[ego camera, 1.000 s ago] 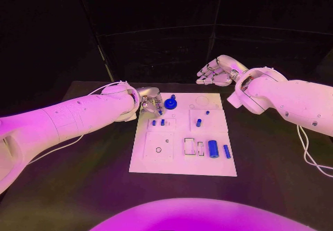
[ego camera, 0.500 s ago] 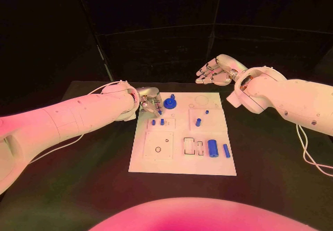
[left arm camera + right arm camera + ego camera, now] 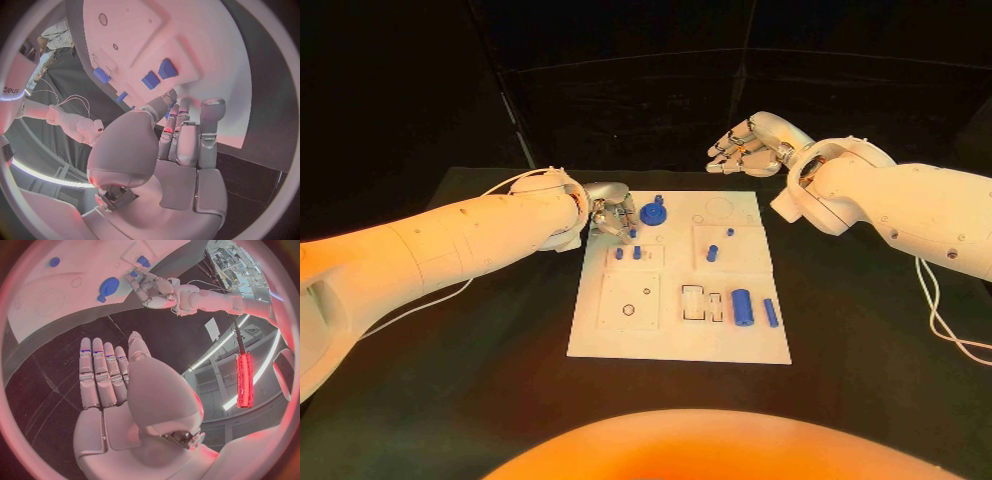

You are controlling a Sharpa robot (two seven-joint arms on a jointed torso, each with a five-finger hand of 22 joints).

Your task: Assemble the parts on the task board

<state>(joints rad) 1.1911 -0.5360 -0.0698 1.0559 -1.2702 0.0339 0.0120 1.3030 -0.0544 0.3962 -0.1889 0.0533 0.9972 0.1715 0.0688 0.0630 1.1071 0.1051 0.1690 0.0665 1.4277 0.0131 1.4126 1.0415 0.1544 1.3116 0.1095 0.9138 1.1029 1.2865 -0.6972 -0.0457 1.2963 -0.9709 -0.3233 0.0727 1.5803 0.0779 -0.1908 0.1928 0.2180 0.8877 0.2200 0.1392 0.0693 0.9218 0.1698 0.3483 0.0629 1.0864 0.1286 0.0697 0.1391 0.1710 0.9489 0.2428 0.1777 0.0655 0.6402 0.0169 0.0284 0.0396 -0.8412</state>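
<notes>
The white task board (image 3: pixel 678 340) lies in the middle of the black table. My left hand (image 3: pixel 609 212) sits low over its far left corner, beside a round blue knob part (image 3: pixel 655 214). Its thumb and fingertips come together around a small blue peg (image 3: pixel 632 232); the right wrist view shows that peg (image 3: pixel 133 274) at the left hand's (image 3: pixel 155 291) fingertips. My right hand (image 3: pixel 750 145) hangs in the air beyond the board's far edge. In the right wrist view its fingers (image 3: pixel 100 372) lie straight side by side and hold nothing.
Two short blue pegs (image 3: pixel 627 254) stand in the board's left block, and another peg (image 3: pixel 713 254) stands right of them. A thick blue cylinder (image 3: pixel 743 308) and a thinner one (image 3: pixel 770 312) lie at the near right. A white cable (image 3: pixel 952 335) trails over the table's right side.
</notes>
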